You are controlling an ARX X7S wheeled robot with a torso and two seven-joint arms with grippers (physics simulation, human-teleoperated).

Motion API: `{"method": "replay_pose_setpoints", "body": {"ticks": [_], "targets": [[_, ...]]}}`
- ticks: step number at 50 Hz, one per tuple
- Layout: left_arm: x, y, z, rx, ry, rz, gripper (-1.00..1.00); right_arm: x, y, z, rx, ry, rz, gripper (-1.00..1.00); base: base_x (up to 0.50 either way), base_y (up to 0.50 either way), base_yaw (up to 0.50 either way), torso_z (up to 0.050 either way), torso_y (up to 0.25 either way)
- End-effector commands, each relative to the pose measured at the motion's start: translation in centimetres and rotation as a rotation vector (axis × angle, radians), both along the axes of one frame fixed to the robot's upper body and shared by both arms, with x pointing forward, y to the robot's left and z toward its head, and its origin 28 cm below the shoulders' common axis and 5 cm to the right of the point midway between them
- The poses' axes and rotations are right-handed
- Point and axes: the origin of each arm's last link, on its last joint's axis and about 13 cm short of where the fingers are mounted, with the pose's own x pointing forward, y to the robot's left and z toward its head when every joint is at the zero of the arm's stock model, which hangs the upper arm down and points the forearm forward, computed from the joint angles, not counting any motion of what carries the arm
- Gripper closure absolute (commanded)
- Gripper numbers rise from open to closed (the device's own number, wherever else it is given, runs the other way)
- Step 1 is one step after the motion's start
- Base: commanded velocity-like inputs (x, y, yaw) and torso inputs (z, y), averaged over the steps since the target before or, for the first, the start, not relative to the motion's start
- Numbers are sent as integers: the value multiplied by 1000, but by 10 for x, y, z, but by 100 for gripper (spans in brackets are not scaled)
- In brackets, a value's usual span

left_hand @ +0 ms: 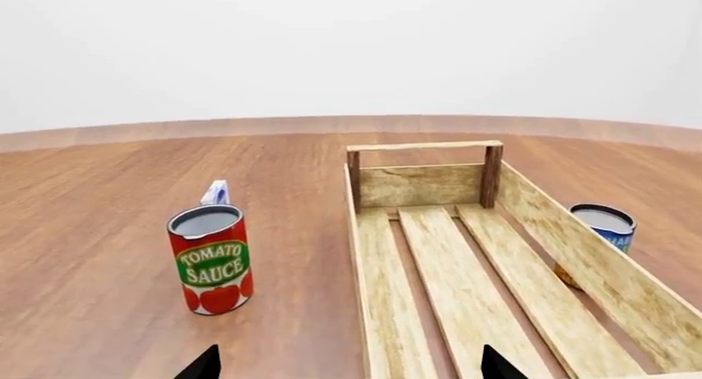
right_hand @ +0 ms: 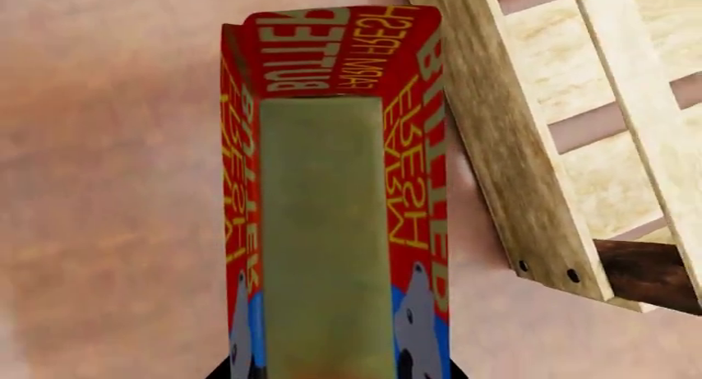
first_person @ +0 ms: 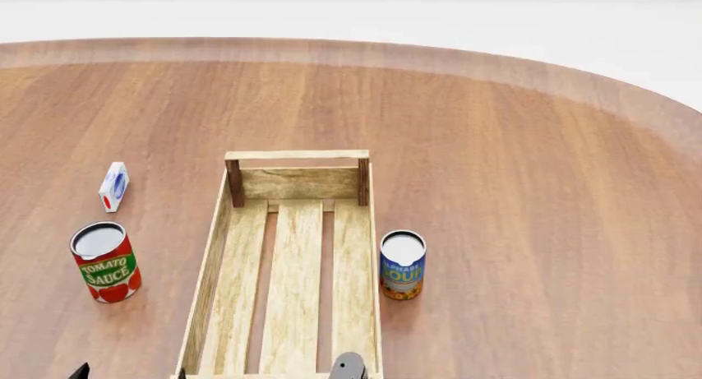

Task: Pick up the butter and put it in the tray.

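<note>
In the right wrist view my right gripper point(right_hand: 338, 371) is shut on the butter point(right_hand: 329, 190), a red-and-orange carton with a cow picture. It holds the carton off the brown table, just beside a near corner of the tray point(right_hand: 515, 149). The butter does not show in the head view. The tray point(first_person: 219, 256) is a long pale slatted crate in the middle of the table, with nothing in it. My left gripper point(left_hand: 351, 371) is open and empty, and only its two dark fingertips point(left_hand: 203, 364) show, near the tray's side wall point(left_hand: 357, 256).
A red Tomato Sauce can point(first_person: 105, 262) stands left of the tray, with a small white-blue-red carton point(first_person: 113, 186) beyond it. A blue soup can point(first_person: 403, 265) stands close to the tray's right wall. The round wooden table point(first_person: 527, 190) extends far and right.
</note>
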Motion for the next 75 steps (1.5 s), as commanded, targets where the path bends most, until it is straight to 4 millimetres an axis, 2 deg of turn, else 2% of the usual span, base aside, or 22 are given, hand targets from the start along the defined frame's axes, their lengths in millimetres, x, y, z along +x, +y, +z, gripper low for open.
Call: {"method": "replay_pose_setpoints", "body": {"ticks": [1,13,24,33,39,46,64,75], "targets": [[0,0,0,-2,-2,3,-100,-15,-3,40,-27,-61,11,100,0,0,0,0,0],[1,0,0,-3,-3,2,-100,-26,-7,77,-10,-117,-8,100,0,0,0,0,1],[1,1,0,-4,-4,3,-100,-24,-11,76,3,-116,-40,100,0,0,0,0,0],[0,0,1,-6,-7,4,-100,14,-36,70,102,-124,-307,100,0,0,0,0,1],[0,0,0,-5,-5,2,-100,28,-42,67,154,-144,-412,100,0,0,0,0,0],[0,1,2,-6,-7,4,-100,38,-37,73,232,-196,-488,100,0,0,0,0,1],[1,1,2,-5,-9,5,-100,58,-17,79,378,-242,-539,100,0,0,0,0,1],[0,0,2,-5,-9,4,-100,80,11,78,452,-236,-533,100,0,0,0,1,1]]}}
